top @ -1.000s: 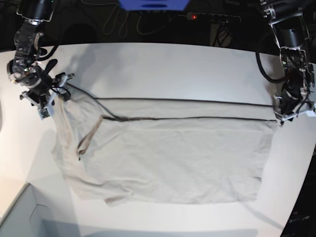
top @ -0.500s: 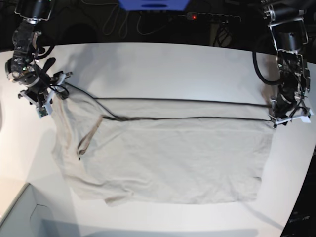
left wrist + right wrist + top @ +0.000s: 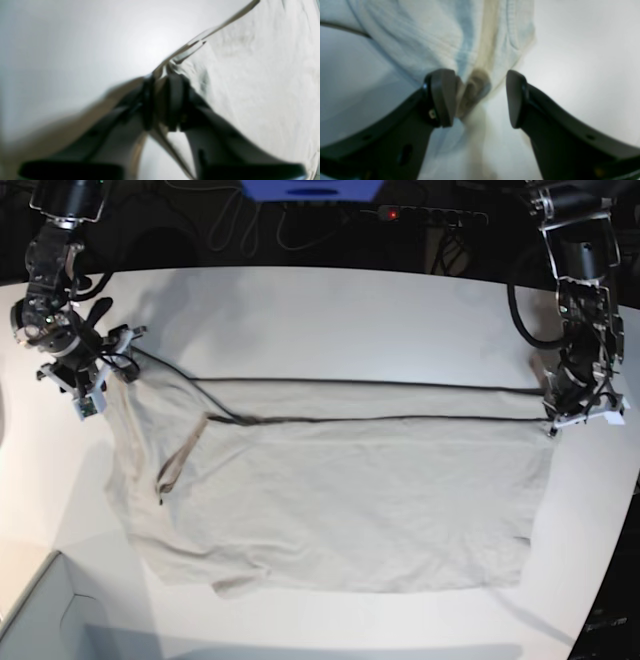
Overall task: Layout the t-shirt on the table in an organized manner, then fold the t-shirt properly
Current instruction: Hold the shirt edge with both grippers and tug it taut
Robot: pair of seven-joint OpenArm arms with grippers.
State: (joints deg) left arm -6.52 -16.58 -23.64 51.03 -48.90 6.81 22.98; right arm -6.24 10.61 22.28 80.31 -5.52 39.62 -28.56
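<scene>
At the near edge of the base view, the corner of a pale box (image 3: 40, 620) sits at the lower left, just off the t-shirt's hem. The t-shirt (image 3: 340, 500) lies spread across the middle of the white tabletop (image 3: 330, 320), mostly flat and wrinkled, its long body running left to right, with a sleeve folded in on the left side and two dark fold lines crossing its far portion.

Farther back, at the shirt's far right corner, the left hand (image 3: 578, 412) stands over the cloth edge. In its wrist view the left hand (image 3: 160, 105) has its two dark pads pressed almost together with a thin strip of the shirt's edge (image 3: 200, 43) pinched between them; the fabric rises taut from the pads, and the rest of the shirt lies to the right.

At the far left corner, the right hand (image 3: 88, 375) sits at the shirt's shoulder area. Its wrist view shows the right hand (image 3: 480, 98) with fingers set wide apart, a bunched fold of cloth (image 3: 475, 87) lying between them, close against the left pad and clear of the right one.

Beyond the tabletop, cables and a power strip (image 3: 430, 216) lie in the dark background.
</scene>
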